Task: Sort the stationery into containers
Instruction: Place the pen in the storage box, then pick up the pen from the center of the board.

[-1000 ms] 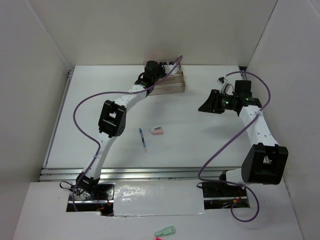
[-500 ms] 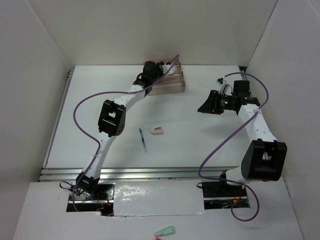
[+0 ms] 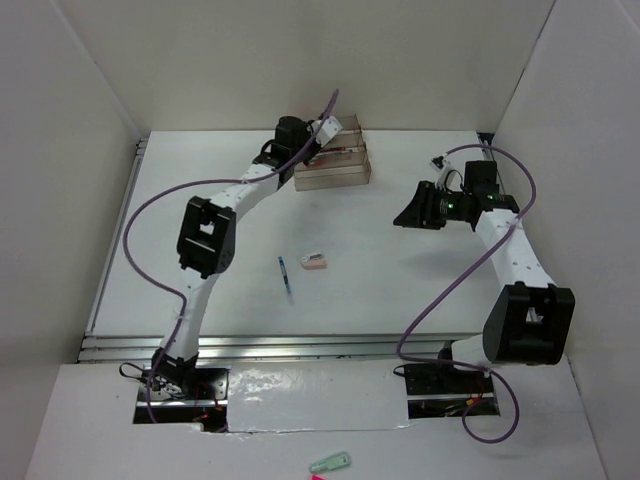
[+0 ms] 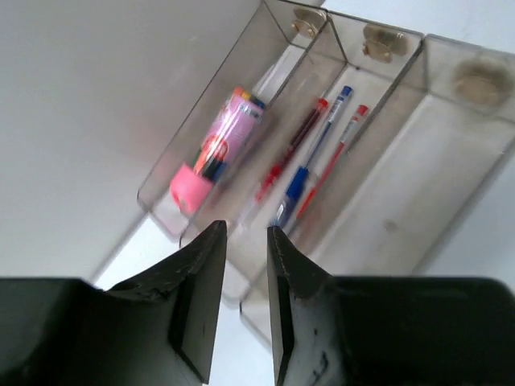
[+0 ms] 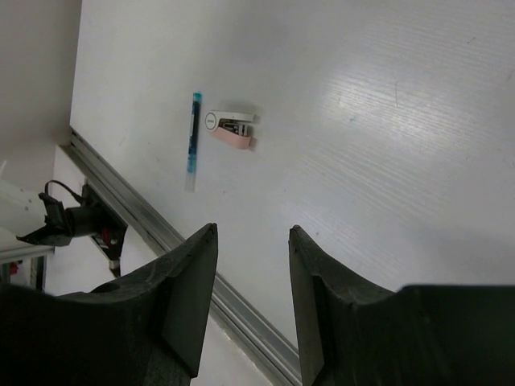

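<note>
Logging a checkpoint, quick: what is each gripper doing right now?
Left gripper: slightly open, holding nothing.
Right gripper: open, holding nothing.

A pale green clip point(image 3: 330, 463) is seen on the near ledge point(image 3: 100, 420), well apart from the white desk point(image 3: 370, 270).

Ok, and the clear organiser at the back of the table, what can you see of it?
The organiser is smoky, see-through plastic with three long rectangular compartments stepped side by side. It stands flat on the white table near the far wall. One outer compartment holds a pink wrapped pack. The middle one holds two red pens and a blue pen. The left gripper hovers over it, open, not touching.
</note>
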Robot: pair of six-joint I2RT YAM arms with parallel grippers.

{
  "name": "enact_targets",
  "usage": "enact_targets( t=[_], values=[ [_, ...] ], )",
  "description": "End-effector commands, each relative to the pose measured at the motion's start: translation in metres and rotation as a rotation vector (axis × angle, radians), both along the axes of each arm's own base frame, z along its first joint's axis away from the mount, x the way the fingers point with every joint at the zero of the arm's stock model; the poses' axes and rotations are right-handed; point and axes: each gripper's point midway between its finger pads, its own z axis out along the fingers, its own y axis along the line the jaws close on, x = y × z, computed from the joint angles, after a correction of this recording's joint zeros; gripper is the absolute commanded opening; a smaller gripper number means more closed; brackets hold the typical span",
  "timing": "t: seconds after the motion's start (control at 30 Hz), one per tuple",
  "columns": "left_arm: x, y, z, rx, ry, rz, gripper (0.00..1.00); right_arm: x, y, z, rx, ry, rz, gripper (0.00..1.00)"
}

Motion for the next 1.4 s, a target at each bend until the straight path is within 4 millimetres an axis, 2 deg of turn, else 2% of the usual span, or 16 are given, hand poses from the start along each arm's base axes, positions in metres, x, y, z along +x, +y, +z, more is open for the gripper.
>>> enact_targets(
  t=[0.0,0.03,0.07,0.1,0.13,0.17,0.2,0.27,0.37,0.43,0.57,0.63,0.67,0.73,1.0,1.37],
  values=[
    [-0.053,0.032,0.144,-0.292,-0.027,0.024,0.38,-0.009,0.002,0.021,-0.046,-0.08,0.013,0.47],
    [-0.068,0.046,0.135,-0.298,0.046,0.057,0.36,-0.013,0.002,0.024,-0.058,-0.099,0.01,0.47],
    [-0.094,0.059,0.175,-0.354,0.014,0.071,0.31,-0.017,0.004,0.018,-0.07,-0.09,0.011,0.47],
    [-0.115,0.069,0.137,-0.38,0.153,0.121,0.3,-0.019,0.003,0.017,-0.087,-0.1,0.003,0.47],
    [-0.134,0.08,0.124,-0.391,0.228,0.143,0.33,-0.023,0.003,0.021,-0.094,-0.12,0.001,0.47],
    [-0.169,0.088,0.118,-0.457,0.3,0.165,0.4,-0.028,0.005,0.015,-0.099,-0.112,0.007,0.48],
    [-0.182,0.097,0.118,-0.489,0.313,0.204,0.44,-0.032,0.006,0.018,-0.107,-0.132,0.008,0.48],
    [-0.227,0.103,0.107,-0.472,0.362,0.195,0.48,-0.037,0.006,0.012,-0.121,-0.129,0.006,0.48],
    [-0.283,0.092,0.091,-0.399,0.439,0.047,0.54,-0.045,0.006,0.013,-0.142,-0.146,0.004,0.48],
    [-0.301,0.092,0.081,-0.413,0.513,0.042,0.52,-0.049,0.005,0.015,-0.154,-0.154,-0.005,0.48],
    [-0.341,0.089,0.036,-0.535,0.839,0.279,0.44,-0.056,0.001,0.015,-0.185,-0.185,-0.006,0.48],
    [-0.352,0.092,0.028,-0.584,0.833,0.382,0.41,-0.059,0.0,0.014,-0.186,-0.185,-0.014,0.48],
    [-0.361,0.089,0.014,-0.608,0.872,0.446,0.41,-0.059,0.0,0.015,-0.19,-0.194,-0.02,0.48],
    [-0.369,0.093,-0.007,-0.62,0.931,0.549,0.48,-0.061,-0.002,0.013,-0.196,-0.19,-0.026,0.48],
    [-0.403,0.081,-0.071,-0.583,1.12,0.644,0.47,-0.06,-0.004,0.011,-0.211,-0.185,-0.042,0.48],
    [-0.383,0.056,-0.096,-0.485,1.179,0.722,0.52,-0.055,-0.003,-0.003,-0.208,-0.146,-0.02,0.48]
  ],
)
